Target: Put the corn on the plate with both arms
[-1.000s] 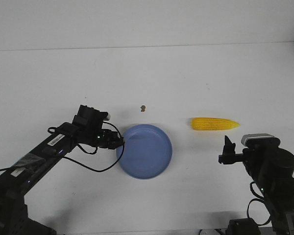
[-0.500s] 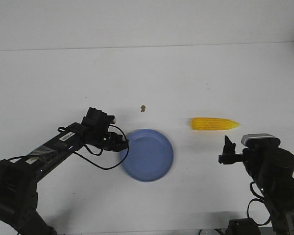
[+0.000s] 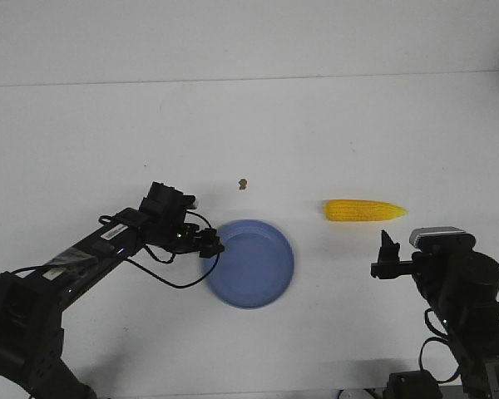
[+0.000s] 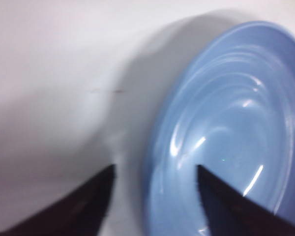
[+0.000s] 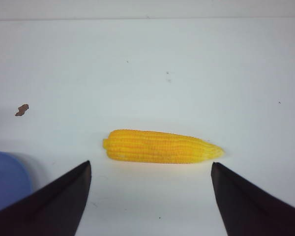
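Note:
The yellow corn (image 3: pixel 366 210) lies on the white table, right of the light blue plate (image 3: pixel 258 266). My left gripper (image 3: pixel 210 246) is at the plate's left rim. In the left wrist view it is open (image 4: pixel 155 169), with one finger over the table and the other over the plate's inside (image 4: pixel 236 98). My right gripper (image 3: pixel 386 256) hovers just in front of the corn, apart from it. In the right wrist view it is open (image 5: pixel 150 167) and empty, and the corn (image 5: pixel 160 146) lies crosswise just beyond the fingertips.
A tiny brown speck (image 3: pixel 243 183) lies on the table behind the plate, and it also shows in the right wrist view (image 5: pixel 22 109). The plate's edge shows in that view too (image 5: pixel 5 177). The table's far edge runs across the back.
My left arm has reached right to the plate's left rim. The plate has shifted slightly right and toward the front. The right arm and the corn have not moved.

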Robot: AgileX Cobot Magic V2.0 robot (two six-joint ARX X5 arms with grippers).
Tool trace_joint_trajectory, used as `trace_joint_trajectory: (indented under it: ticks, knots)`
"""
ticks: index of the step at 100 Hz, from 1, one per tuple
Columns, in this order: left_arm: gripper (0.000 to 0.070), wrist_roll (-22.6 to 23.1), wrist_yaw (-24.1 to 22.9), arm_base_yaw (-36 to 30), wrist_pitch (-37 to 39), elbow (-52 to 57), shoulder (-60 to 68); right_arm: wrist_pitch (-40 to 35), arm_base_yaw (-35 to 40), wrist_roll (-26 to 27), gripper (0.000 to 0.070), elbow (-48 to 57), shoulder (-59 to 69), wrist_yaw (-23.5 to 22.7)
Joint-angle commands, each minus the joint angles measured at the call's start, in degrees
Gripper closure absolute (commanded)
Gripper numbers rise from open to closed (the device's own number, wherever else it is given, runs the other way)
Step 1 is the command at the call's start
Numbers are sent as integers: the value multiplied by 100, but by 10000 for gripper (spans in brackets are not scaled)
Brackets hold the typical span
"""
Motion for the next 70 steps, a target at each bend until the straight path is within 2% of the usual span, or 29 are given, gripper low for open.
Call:
trace_joint_trajectory:
  ticks: [1,7,25,42,58,70]
  knots:
    - [139,61,0,13,-55,42,66,59,2,44,187,101,26,0]
    - [111,74,85,57,-28,44,-39,61,2,44,187,101,26,0]
    - [111,262,-87,389,96,50,-686,59,2,44,187,101,24,-2]
    - [111,791,-398,881,-103,50,-1397,59,2,70,187,101,24,-7]
    - [111,1541,-1368,1174,-568,50,-1993,59,2,129,187,101,24,-9]
    - [111,1845,-2063,1298,-651,50,-2426,59,2,129,187,101,24,-9]
